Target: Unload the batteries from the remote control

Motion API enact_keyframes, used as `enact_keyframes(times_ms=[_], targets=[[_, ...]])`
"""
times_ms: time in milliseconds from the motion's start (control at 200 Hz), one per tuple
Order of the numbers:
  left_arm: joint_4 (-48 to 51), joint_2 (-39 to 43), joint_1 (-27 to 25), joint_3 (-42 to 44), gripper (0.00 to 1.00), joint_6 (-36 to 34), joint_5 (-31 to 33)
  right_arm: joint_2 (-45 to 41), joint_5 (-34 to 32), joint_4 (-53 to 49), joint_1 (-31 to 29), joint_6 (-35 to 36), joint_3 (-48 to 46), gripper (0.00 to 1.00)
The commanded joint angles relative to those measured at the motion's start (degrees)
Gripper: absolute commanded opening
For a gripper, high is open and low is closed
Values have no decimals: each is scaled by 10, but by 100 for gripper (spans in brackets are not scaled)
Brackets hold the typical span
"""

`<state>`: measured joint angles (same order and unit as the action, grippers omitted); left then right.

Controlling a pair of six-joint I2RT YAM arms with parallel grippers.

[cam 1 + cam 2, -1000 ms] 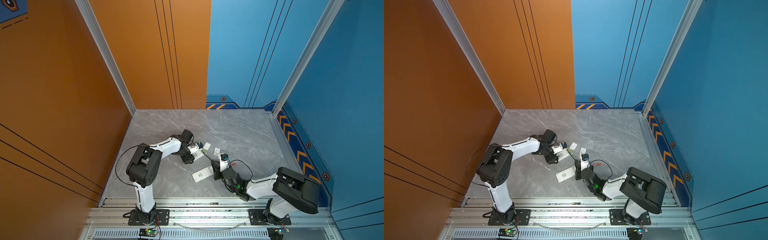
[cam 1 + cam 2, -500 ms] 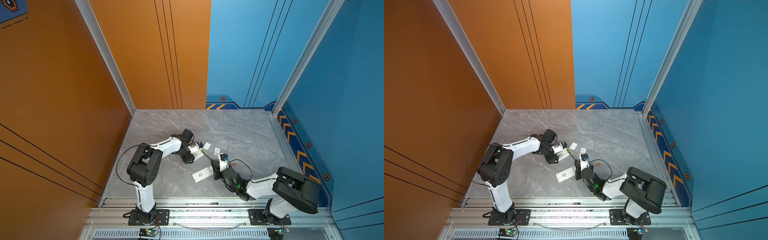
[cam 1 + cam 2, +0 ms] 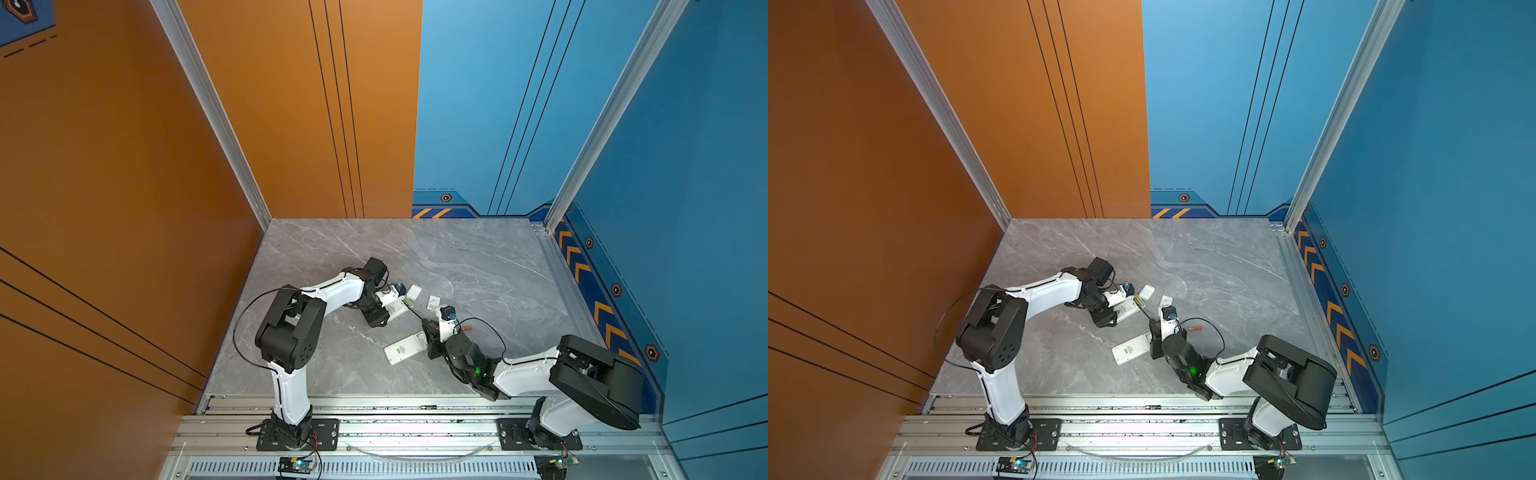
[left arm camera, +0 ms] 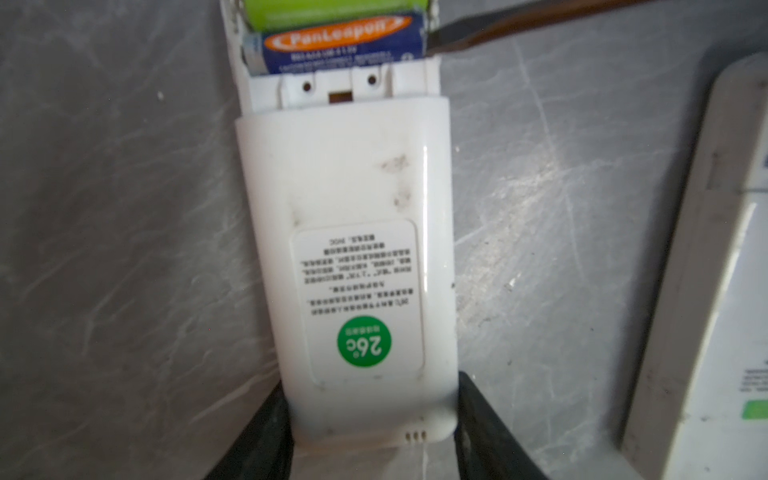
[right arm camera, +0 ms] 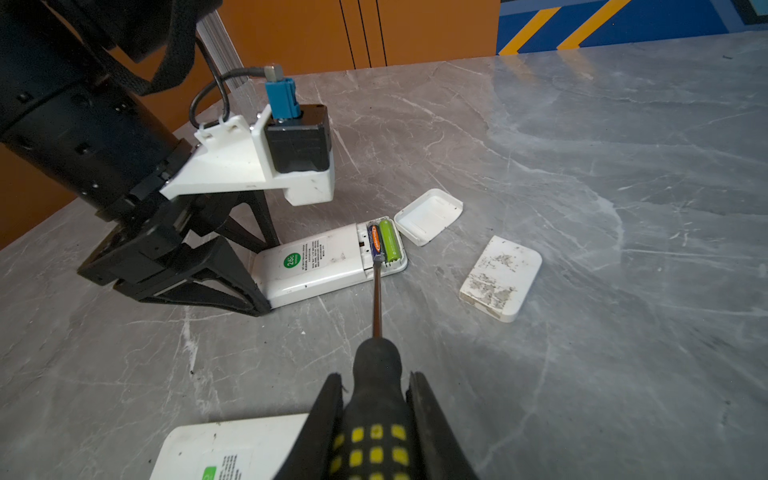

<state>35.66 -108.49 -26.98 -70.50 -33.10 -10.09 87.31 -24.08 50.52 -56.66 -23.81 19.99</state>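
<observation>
Both claws grip something. The left claw (image 4: pixel 370 413) is half spread and pinches the closed end of a white remote (image 4: pixel 353 249), one finger (image 4: pixel 266 419) against each long side. The remote lies flat, back up, on the grey bench (image 5: pixel 582 145). At the end far from this claw the compartment is uncovered. Two batteries lie side by side in it: a blue-and-orange battery (image 4: pixel 340 43) nearer the claw and a green battery (image 4: pixel 332 10) just beyond.

The tip of a screwdriver (image 5: pixel 377 353) meets one end of the blue-and-orange battery at the compartment's edge. Past the remote's open end a hollow white cover (image 5: pixel 428 216) lies inside up, just beside the remote. A scuffed white cover (image 5: pixel 500 278) lies apart from it, out in front of the right claw (image 5: pixel 376 378).

The right claw is pressed together on the screwdriver's black handle with yellow dots, and the shaft runs straight out from it to the remote. A second remote (image 3: pixel 405 348) lies flat just beside this claw, on the side toward the left arm. On the claw's other side, in both top views, an orange battery (image 3: pixel 464 328) lies loose on the bench near the claw's cable.
</observation>
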Motion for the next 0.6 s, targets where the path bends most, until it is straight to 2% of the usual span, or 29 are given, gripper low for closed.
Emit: enact_keyframes(times_ms=[0, 370, 596], targets=[[45, -43, -25, 17, 0, -34, -73, -20, 10, 32, 6, 5, 27, 0], [45, -46, -26, 15, 0, -30, -67, -31, 15, 7, 12, 0, 27, 0], [44, -47, -28, 12, 0, -23, -50, -65, -1, -46, 13, -5, 17, 0]])
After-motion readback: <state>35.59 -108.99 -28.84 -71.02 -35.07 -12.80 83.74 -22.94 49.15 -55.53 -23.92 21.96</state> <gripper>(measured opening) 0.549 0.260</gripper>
